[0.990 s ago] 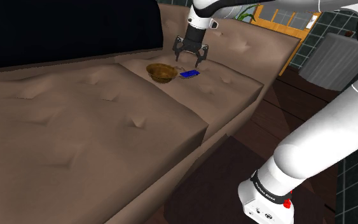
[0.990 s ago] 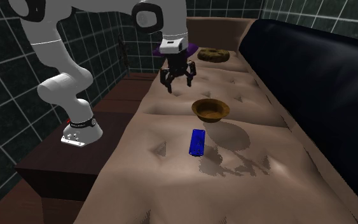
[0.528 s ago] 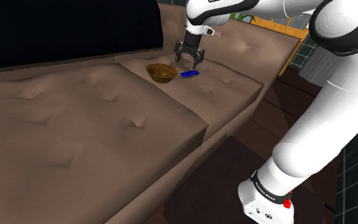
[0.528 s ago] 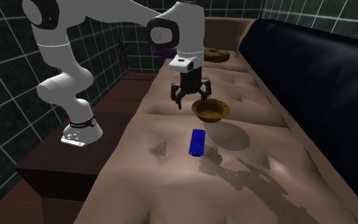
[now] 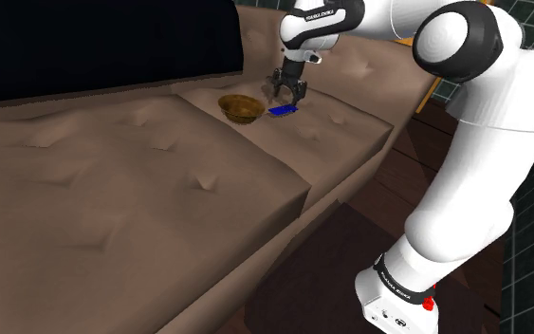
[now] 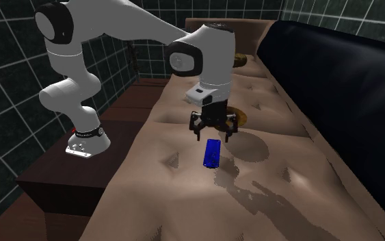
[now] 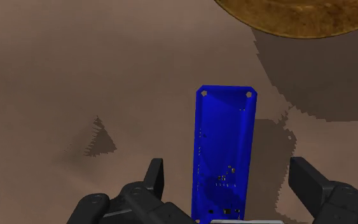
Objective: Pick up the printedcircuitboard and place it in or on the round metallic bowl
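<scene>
A blue printed circuit board (image 5: 283, 111) (image 6: 212, 152) lies flat on the brown tufted sofa seat (image 6: 184, 198). Close beside it stands a round, golden-brown bowl (image 5: 240, 106) (image 6: 236, 118), upright and with nothing in it. My black gripper (image 5: 286, 95) (image 6: 211, 133) hangs open just above the board. In the wrist view the board (image 7: 225, 153) runs lengthwise between my gripper's (image 7: 228, 178) spread fingers, which do not touch it. The bowl's rim (image 7: 292, 16) lies just beyond the board's far end.
The sofa's dark backrest (image 6: 334, 82) (image 5: 103, 38) runs along the seat behind the bowl. My stand sits on a dark low table (image 6: 61, 181) beside the sofa. A brown ring-shaped thing (image 6: 239, 60) lies at the sofa's far end. Dark green tiled walls stand behind.
The gripper has travelled from past the bowl's far side to over the board and has come down close to it. Its fingers stay open; board and bowl have not moved.
</scene>
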